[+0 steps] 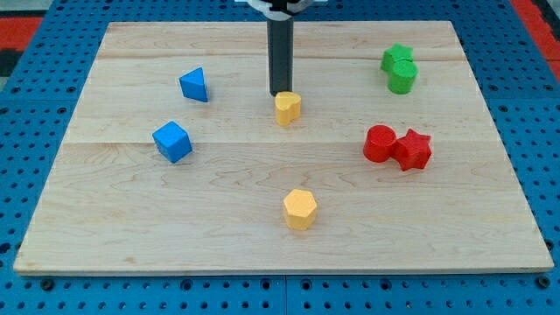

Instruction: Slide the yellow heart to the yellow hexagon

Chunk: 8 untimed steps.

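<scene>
My tip (281,93) is touching the yellow heart's (287,108) far side; the yellow hexagon (299,209) is sitting nearer. No pincer is fitted.

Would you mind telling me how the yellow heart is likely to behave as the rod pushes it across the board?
The yellow heart looks squat and flat-bottomed, so it should slide, not roll or tip. My tip sits at its top edge, slightly left of centre, so it may twist or slip off sideways. On the smooth wooden board, it probably glides easily toward the yellow hexagon.

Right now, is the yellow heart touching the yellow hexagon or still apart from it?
Apart. The yellow heart sits just below my tip, with bare board between it and the yellow hexagon toward the view's bottom.
</scene>
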Each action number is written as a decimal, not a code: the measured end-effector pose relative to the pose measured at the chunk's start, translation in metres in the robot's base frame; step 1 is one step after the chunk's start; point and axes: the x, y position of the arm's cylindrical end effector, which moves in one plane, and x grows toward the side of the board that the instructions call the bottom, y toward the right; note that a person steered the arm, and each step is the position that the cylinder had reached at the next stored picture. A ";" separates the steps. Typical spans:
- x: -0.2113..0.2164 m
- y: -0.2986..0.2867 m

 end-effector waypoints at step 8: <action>0.064 -0.001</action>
